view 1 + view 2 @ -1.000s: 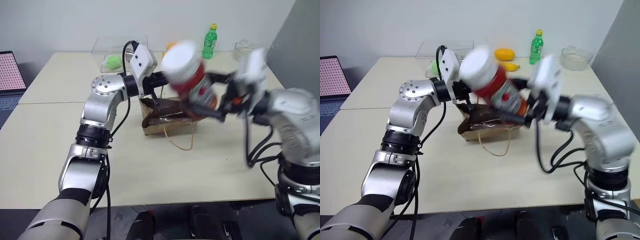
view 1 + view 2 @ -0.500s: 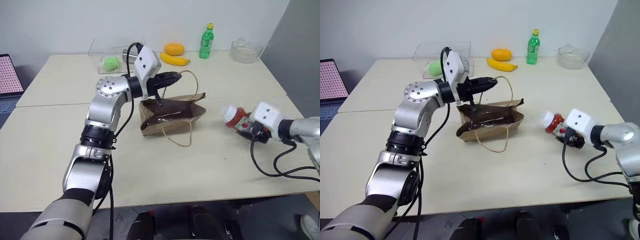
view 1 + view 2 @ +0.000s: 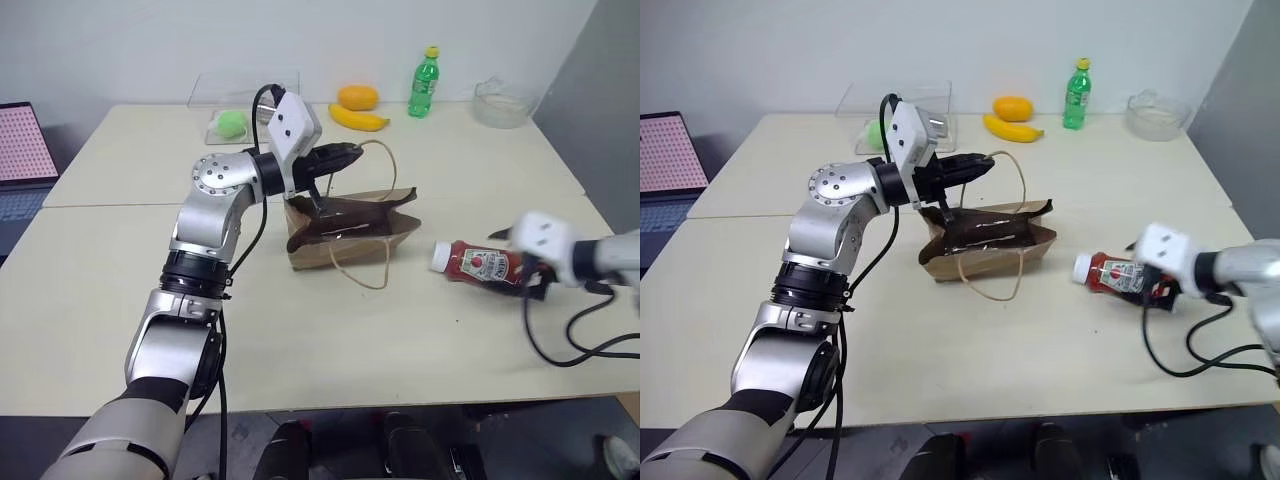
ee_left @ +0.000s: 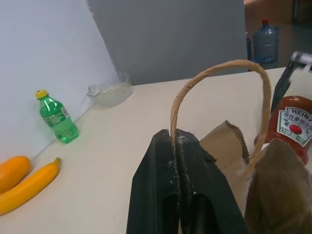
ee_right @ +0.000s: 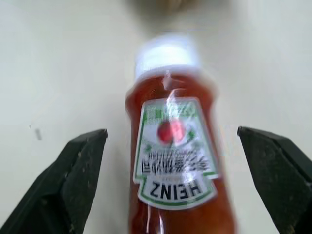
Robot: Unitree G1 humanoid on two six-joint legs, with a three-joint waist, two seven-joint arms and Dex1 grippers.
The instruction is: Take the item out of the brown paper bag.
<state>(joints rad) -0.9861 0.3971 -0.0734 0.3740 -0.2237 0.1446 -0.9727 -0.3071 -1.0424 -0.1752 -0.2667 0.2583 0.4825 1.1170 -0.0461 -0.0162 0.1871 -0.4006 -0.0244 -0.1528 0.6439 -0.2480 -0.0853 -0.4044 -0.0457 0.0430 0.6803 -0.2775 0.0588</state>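
Ketchup bottle (image 3: 483, 266) was out of the bag (image 3: 350, 229), lying on its side on the table (image 3: 100, 290) to the bag's right, white cap toward the bag, not touching it. Left to right: laptop (image 3: 20, 155) at the table's far left edge; green ball (image 3: 232, 122) by a clear box at the back; left gripper (image 4: 178, 146) pinched shut on one cord handle (image 4: 214, 80), holding that loop up above the bag's open mouth; second handle loop (image 3: 362, 268) lay flat on the table in front of the bag; orange (image 3: 358, 97), banana (image 3: 358, 118), green soda bottle (image 3: 423, 82) and glass bowl (image 3: 498, 100) along the back. Right gripper (image 5: 183, 180) was spread wide, fingers (image 5: 80, 170) either side of the bottle's base, clear of it on both sides.
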